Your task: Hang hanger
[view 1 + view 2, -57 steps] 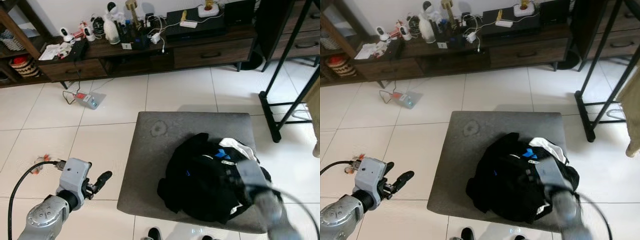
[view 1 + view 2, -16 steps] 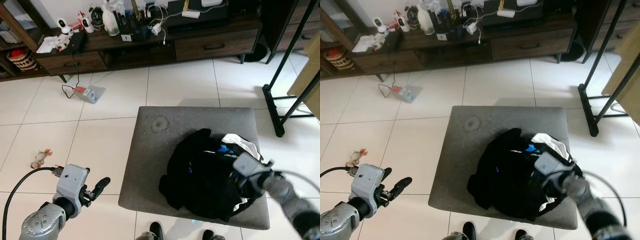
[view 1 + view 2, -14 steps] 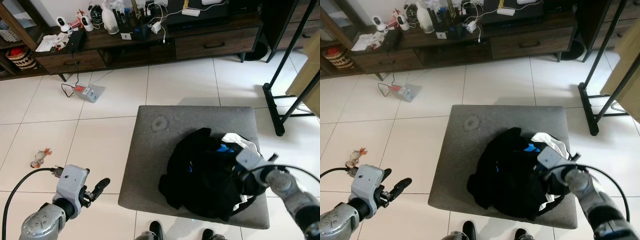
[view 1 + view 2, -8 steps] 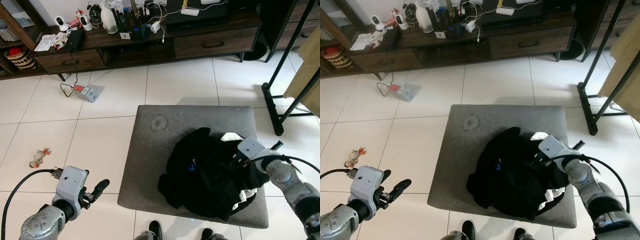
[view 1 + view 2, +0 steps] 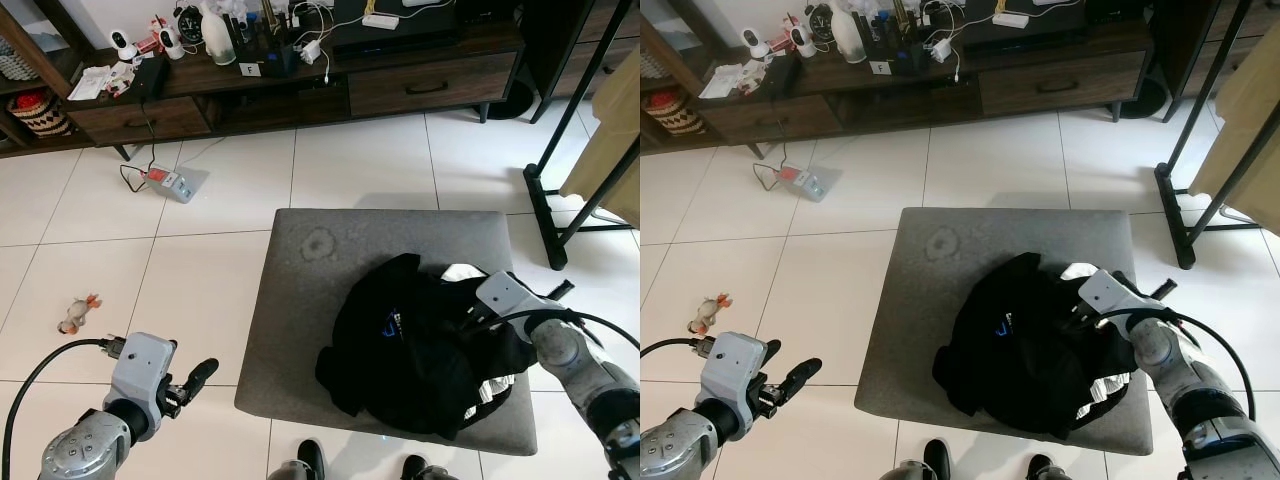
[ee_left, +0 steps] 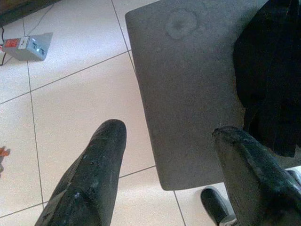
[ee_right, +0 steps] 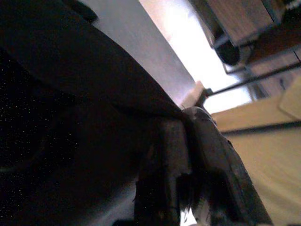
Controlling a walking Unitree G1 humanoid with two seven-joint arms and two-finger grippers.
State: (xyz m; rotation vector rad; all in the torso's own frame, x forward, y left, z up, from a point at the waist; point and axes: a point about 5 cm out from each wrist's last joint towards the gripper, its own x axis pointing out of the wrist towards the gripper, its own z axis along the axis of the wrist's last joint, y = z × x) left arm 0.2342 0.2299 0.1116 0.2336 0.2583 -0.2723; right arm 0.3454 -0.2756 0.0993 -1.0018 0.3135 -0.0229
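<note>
We find the right gripper (image 5: 470,322) buried at the right edge of a heap of black clothing with a white and blue lining (image 5: 420,355), its silver forearm reaching in from the lower right. In the right wrist view dark cloth (image 7: 70,117) lies pressed against one black finger (image 7: 207,141); whether the fingers are apart or together we cannot tell. We could not make out a hanger among the folds.

The left gripper (image 6: 169,155) hangs low beside the robot's left side, over the floor, its two black fingers spread apart and holding nothing.

The clothing heap rests on the right half of a square grey upholstered ottoman (image 5: 330,260), which bears a round stain (image 5: 319,243) near its far left corner. The ottoman stands on white floor tiles (image 5: 200,280). A black metal garment rack (image 5: 560,190) stands to the right. Along the far wall runs a dark wooden low cabinet (image 5: 300,80) crowded with small items and cables. A power strip (image 5: 165,182) lies on the tiles before it.

The left wrist view shows the ottoman's near left corner between the fingers.
</note>
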